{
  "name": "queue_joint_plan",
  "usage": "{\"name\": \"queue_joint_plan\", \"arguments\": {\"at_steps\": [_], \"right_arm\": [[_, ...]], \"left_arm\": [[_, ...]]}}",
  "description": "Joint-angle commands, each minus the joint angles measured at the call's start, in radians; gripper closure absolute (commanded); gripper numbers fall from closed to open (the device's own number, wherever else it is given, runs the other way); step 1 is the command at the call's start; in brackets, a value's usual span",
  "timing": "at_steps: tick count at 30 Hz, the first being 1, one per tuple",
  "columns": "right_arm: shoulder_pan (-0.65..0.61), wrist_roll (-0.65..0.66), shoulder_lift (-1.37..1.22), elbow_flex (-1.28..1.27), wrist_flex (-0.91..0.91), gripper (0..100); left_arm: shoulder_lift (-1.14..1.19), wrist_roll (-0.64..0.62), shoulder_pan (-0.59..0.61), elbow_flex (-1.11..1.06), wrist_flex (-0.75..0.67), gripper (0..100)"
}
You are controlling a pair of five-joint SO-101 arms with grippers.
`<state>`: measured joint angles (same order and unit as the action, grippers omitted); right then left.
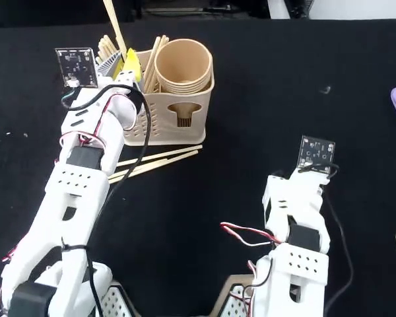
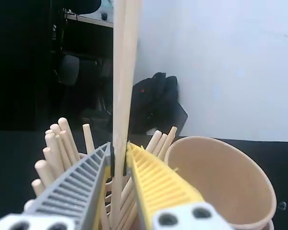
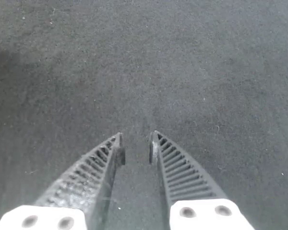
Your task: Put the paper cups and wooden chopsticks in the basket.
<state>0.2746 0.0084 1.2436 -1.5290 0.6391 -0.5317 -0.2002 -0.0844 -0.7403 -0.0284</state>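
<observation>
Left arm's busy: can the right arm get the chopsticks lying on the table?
Probably yes: right gripper is open and empty; chopsticks lie by the basket, their right ends clear of the left arm.

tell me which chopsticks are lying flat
The loose chopsticks on the table by the basket; the others stand upright, two held in the left gripper.

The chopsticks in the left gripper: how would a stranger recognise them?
Find the beige basket on the black table. Over its left end, the left gripper is shut on two chopsticks. They alone rise high; the basket's chopsticks sit low, the loose chopsticks lie flat.
</observation>
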Motion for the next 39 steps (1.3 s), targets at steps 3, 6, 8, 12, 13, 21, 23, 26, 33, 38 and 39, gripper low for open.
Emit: {"name": "queue_joint_plan", "arguments": {"at_steps": [3, 6, 8, 12, 13, 21, 23, 26, 33, 38, 39], "right_arm": [[-0.015, 0.011, 0.024, 0.012, -0.021, 90.0], [-0.015, 0.011, 0.024, 0.012, -0.021, 90.0], [-0.015, 0.011, 0.024, 0.012, -0.021, 90.0], [-0.015, 0.011, 0.024, 0.012, -0.021, 90.0], [-0.015, 0.011, 0.024, 0.012, -0.021, 90.0], [-0.015, 0.011, 0.024, 0.012, -0.023, 90.0], [-0.015, 0.011, 0.024, 0.012, -0.023, 90.0], [-0.017, 0.011, 0.024, 0.012, -0.026, 90.0], [-0.017, 0.011, 0.024, 0.012, -0.026, 90.0], [-0.017, 0.011, 0.024, 0.01, -0.023, 90.0], [-0.017, 0.011, 0.024, 0.01, -0.021, 90.0]], "left_arm": [[-0.014, 0.081, 0.001, 0.008, -0.026, 83], [-0.017, 0.068, 0.012, 0.007, -0.026, 81], [-0.021, 0.072, 0.015, 0.018, -0.026, 84], [-0.114, 0.072, 0.028, 0.005, -0.006, 86], [-0.157, 0.072, 0.028, 0.001, 0.035, 86], [-0.603, 0.318, 0.019, 0.002, 0.87, 86], [-0.654, 0.489, 0.016, -0.008, 1.1, 86], [-0.638, 0.74, 0.061, -0.064, 1.343, 86], [-0.35, 1.022, 0.274, -0.275, 1.18, 81], [-0.1, 1.065, 0.283, -0.219, 1.031, 77], [-0.054, 1.092, 0.282, -0.209, 1.002, 77]]}}
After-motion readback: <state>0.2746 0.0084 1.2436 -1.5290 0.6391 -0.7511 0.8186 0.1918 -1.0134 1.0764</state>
